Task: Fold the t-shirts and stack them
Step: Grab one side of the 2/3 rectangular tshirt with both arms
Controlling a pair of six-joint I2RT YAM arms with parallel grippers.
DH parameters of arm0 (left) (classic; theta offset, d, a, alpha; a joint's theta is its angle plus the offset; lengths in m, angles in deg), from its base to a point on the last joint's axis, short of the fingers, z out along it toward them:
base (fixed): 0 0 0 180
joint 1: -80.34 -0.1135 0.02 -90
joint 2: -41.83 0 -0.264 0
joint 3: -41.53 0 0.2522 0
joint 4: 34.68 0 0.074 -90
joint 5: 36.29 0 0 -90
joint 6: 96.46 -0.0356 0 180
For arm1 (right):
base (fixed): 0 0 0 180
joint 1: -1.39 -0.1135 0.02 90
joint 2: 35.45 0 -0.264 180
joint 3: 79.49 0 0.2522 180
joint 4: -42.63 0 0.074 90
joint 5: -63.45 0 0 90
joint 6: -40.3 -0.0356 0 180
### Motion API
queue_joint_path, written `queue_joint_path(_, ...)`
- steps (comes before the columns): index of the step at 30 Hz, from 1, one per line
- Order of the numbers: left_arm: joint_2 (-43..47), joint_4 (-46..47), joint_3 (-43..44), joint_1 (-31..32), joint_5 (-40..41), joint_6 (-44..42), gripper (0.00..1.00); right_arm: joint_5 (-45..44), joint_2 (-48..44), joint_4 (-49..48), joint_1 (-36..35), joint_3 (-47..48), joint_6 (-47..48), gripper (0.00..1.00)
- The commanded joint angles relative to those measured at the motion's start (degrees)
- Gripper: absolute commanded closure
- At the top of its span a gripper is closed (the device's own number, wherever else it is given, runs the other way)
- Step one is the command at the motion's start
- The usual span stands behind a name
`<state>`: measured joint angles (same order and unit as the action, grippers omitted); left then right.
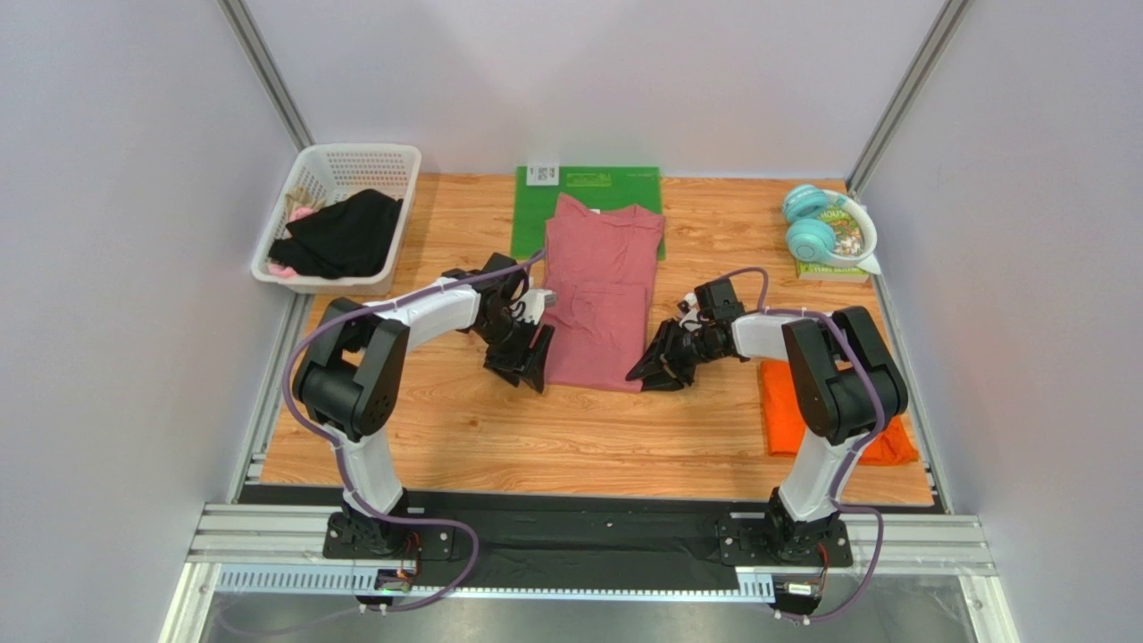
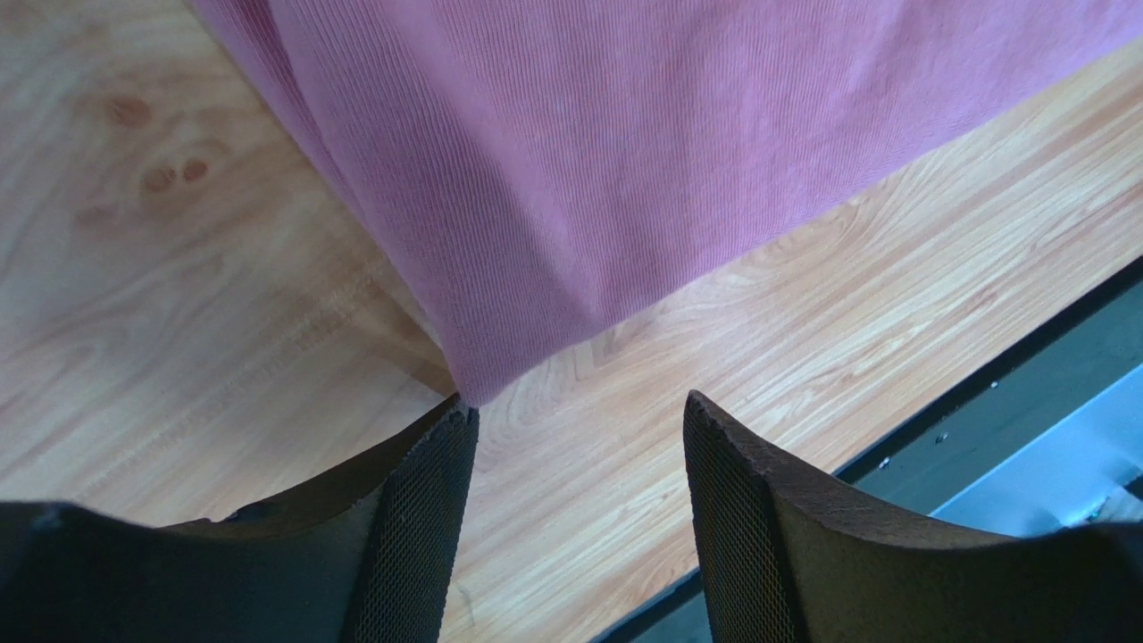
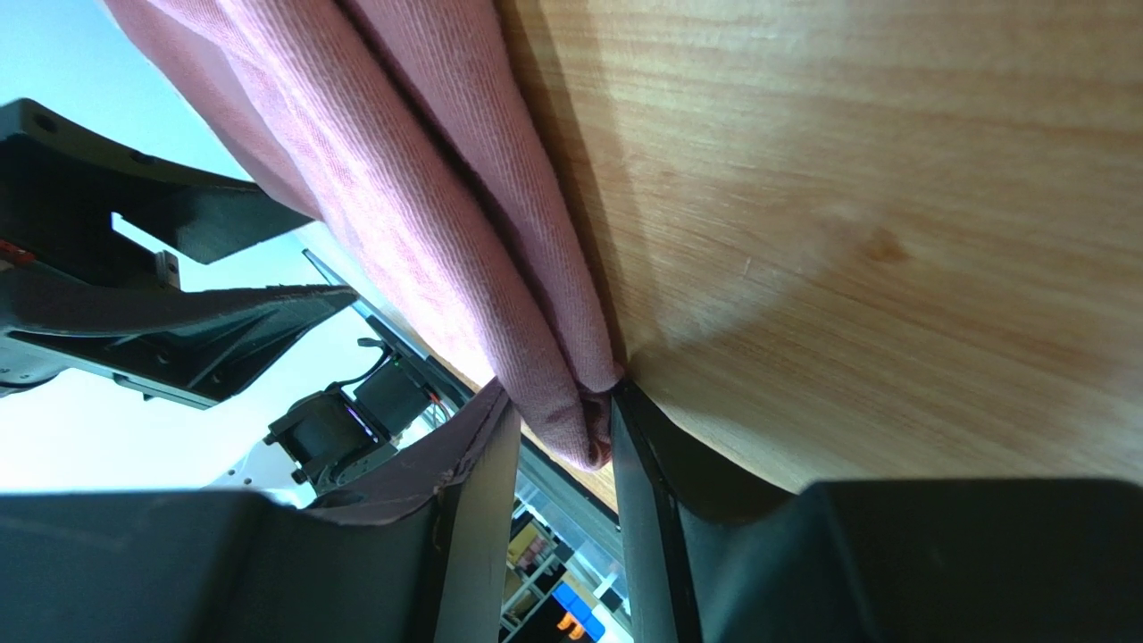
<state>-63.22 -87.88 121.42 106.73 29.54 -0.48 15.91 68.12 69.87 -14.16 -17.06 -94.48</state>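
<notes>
The dusty rose-pink t-shirt lies folded lengthwise in the middle of the table, its far end on the green mat. My left gripper is at its near left corner. In the left wrist view the gripper is open, with the shirt's corner touching the tip of one finger. My right gripper is at the near right corner. In the right wrist view the gripper is narrowly open around that folded corner. The orange t-shirt lies at the right, partly under the right arm.
A white basket with black and pink cloth stands at the back left. Teal headphones and a bowl sit at the back right. Bare wooden table lies in front of the shirt, ending at a black rail.
</notes>
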Motion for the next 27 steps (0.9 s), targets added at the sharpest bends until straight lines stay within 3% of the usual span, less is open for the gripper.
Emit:
queue_joint_path(1, -2.3, -4.7, -0.7, 0.3, 2.8, -2.2, 0.34, -0.5, 0.3, -2.2, -0.3, 0.6, -0.3, 0.64)
queue_joint_path(21, -5.3, -0.5, 3.7, 0.3, 7.0, -0.8, 0.34, 0.1, -0.3, -2.4, -0.8, -0.1, -0.3, 0.65)
queue_joint_path(27, -5.1, 0.4, 3.9, -0.1, 7.8, -0.1, 0.38, 0.2, -0.5, -2.8, -0.9, -0.4, -0.3, 0.66)
